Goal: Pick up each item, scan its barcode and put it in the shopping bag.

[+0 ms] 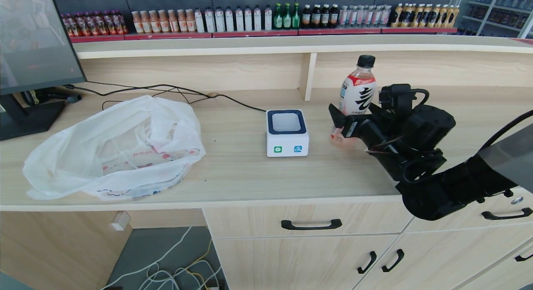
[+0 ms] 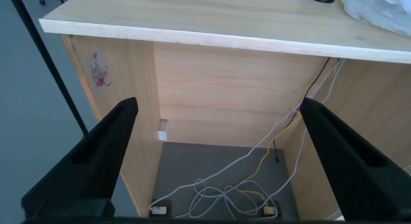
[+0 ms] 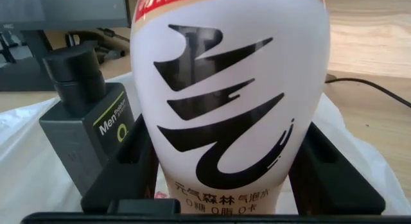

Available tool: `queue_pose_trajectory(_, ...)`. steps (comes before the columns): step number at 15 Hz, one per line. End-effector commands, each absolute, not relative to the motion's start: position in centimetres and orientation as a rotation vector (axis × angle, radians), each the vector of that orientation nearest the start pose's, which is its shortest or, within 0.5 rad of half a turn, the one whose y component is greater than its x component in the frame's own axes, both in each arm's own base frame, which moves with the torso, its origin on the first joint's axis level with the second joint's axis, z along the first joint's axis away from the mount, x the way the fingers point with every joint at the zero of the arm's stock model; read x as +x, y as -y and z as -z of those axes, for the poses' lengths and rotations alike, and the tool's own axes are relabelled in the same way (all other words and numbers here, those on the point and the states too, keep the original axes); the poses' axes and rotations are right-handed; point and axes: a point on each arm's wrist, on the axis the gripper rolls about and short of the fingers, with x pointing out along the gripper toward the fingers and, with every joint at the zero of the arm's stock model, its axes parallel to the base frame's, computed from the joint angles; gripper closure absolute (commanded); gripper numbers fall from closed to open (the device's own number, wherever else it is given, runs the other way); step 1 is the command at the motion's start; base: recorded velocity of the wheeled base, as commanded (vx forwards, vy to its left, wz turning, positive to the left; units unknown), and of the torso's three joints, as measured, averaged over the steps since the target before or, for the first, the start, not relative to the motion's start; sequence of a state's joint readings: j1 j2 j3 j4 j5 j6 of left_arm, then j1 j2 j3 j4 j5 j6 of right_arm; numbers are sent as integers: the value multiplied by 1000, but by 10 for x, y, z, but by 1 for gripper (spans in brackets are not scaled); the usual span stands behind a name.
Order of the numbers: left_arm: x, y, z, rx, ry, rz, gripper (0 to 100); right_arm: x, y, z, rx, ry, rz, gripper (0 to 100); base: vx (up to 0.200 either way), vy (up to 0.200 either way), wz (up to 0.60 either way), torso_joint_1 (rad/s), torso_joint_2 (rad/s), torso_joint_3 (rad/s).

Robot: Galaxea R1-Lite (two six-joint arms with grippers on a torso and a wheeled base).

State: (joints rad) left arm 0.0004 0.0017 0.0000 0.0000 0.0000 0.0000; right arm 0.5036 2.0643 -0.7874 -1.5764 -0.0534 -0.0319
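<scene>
A white drink bottle (image 1: 357, 90) with a black cap and red band stands upright on the wooden counter (image 1: 237, 169), right of the scanner. My right gripper (image 1: 339, 127) is shut on the bottle's lower half, one finger on each side. In the right wrist view the bottle (image 3: 225, 89) sits between the fingers (image 3: 331, 169), and a dark grey pump bottle (image 3: 83, 128) stands close beside it. The white scanner (image 1: 287, 132) with a blue-framed window is at the counter's middle. The white shopping bag (image 1: 120, 148) lies open at the left. My left gripper (image 2: 218, 166) hangs open, below the counter's left end.
A monitor (image 1: 33, 40) stands at the far left with black cables (image 1: 166, 90) trailing behind the bag. A raised shelf with an upright divider (image 1: 308, 75) runs along the counter's back. Drawers with black handles (image 1: 311, 224) sit below the front edge.
</scene>
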Motion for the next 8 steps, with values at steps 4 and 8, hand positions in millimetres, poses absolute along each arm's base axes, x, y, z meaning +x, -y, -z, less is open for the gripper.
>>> queue_pose_trajectory(4, -23, 0, -76, 0, -2, 0, 0, 323, -178, -131, 36, 245, -448, 100, 0, 0, 0, 0, 0, 0)
queue_pose_trajectory(8, -23, 0, -76, 0, -2, -2, 0, 320, -179, -131, 35, 239, -454, 100, 0, 0, 0, 0, 0, 0)
